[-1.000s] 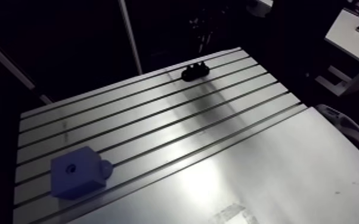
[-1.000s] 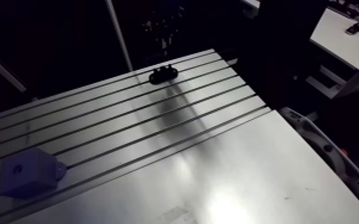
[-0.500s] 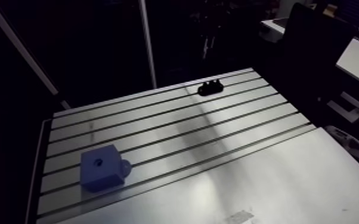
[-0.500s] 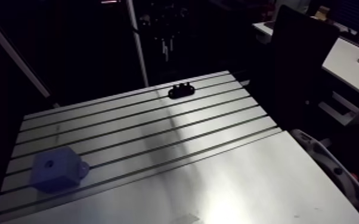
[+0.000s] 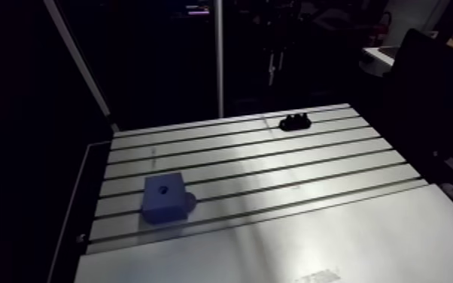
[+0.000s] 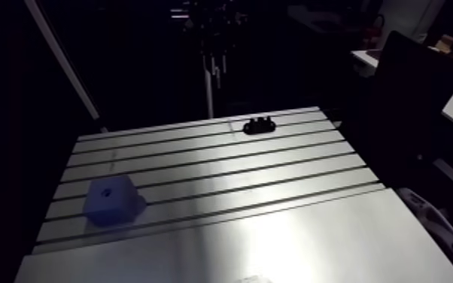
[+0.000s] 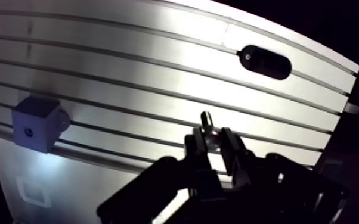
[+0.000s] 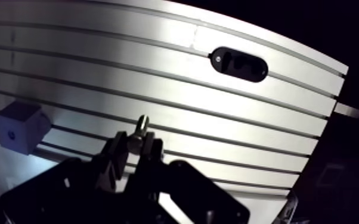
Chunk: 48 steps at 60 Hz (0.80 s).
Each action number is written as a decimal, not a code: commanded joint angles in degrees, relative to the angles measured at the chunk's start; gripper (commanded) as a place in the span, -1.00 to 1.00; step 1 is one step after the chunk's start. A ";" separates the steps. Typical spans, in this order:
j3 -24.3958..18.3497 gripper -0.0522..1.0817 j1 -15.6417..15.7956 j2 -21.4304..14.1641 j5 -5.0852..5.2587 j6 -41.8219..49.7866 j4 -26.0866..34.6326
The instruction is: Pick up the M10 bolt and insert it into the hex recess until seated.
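on the table, arm view: a blue block (image 5: 163, 197) sits on the slotted table (image 5: 335, 226), with a small round hole in its upper face; whether that hole is hex-shaped is too small to tell.
away from the block, arm view: a black oval fixture (image 5: 295, 120) lies well apart from the blue block, several slots across from it.
gripper, arm view: lost in the dark, nothing to read here.
gripper, wrist view: the gripper (image 7: 214, 142) has its two fingers drawn in tight on a small bright bolt (image 7: 206, 122), whose end pokes out past the fingertips.
bolt, wrist view: clamped in the gripper, well apart from the blue block and off to one side of it, not over the hole.
done: the pick looks finished, judging by the clamped bolt.
left: carry the bolt over the blue block, line it up with the hole, and press it in until seated.
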 commanded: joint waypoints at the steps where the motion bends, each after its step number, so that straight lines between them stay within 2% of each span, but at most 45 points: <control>1: -1.58 0.69 8.47 -1.63 -2.87 -0.80 7.00; 40: -0.79 0.74 10.20 -2.42 -2.78 -3.92 6.91; 48: -0.38 0.75 11.07 -3.16 -2.35 -4.41 7.00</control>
